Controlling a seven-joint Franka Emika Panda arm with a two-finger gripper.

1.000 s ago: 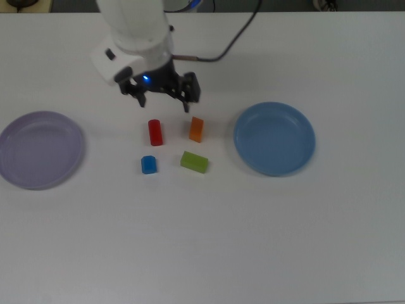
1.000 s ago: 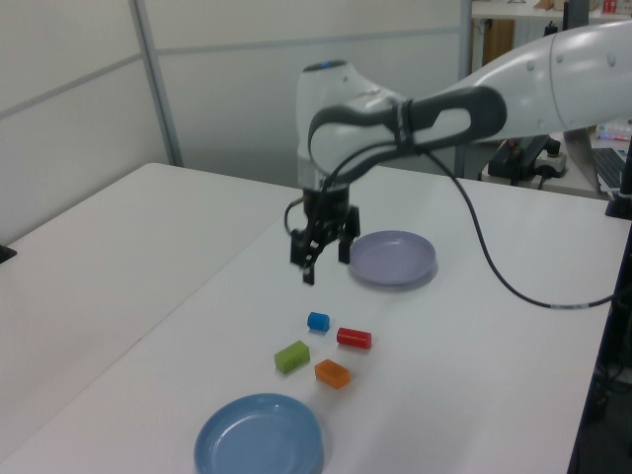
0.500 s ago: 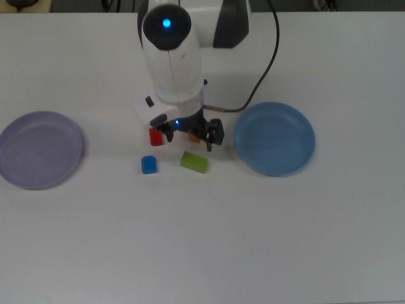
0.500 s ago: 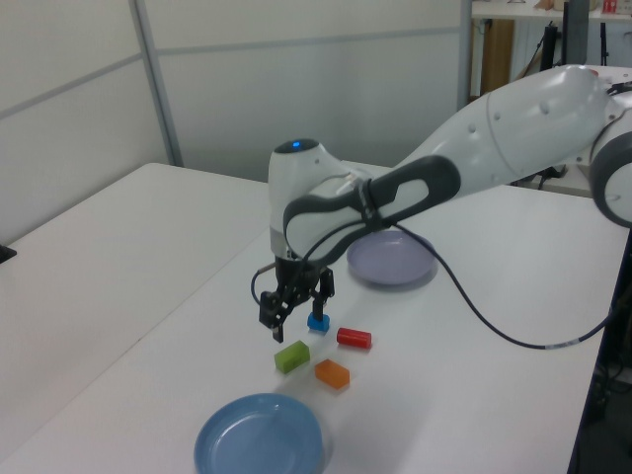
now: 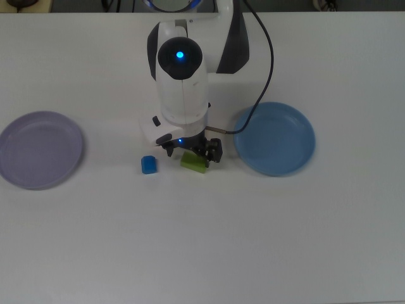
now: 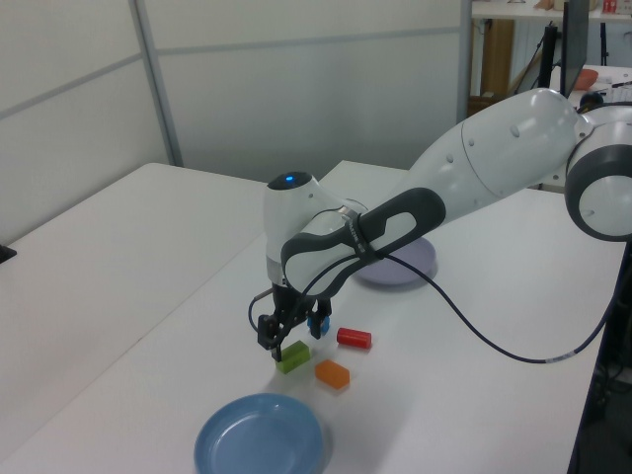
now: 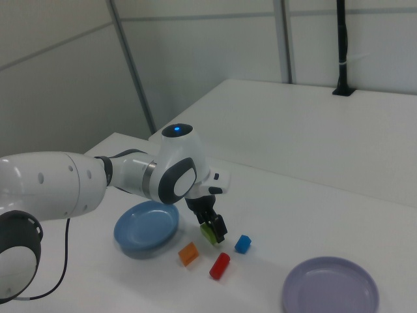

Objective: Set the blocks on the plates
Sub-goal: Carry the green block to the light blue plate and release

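Jaws (image 6: 277, 345) spread, straddling the green bar (image 6: 293, 356) on the desk (image 5: 202, 240) — blue block (image 5: 149, 165) just beside, blue plate (image 5: 274, 139) near.

From my remote seat, the workspace is just a plain white table (image 5: 202, 240). Pale wall panels (image 6: 296, 69) with grey framing run behind it, and a black pole (image 7: 341, 45) stands at the far edge.
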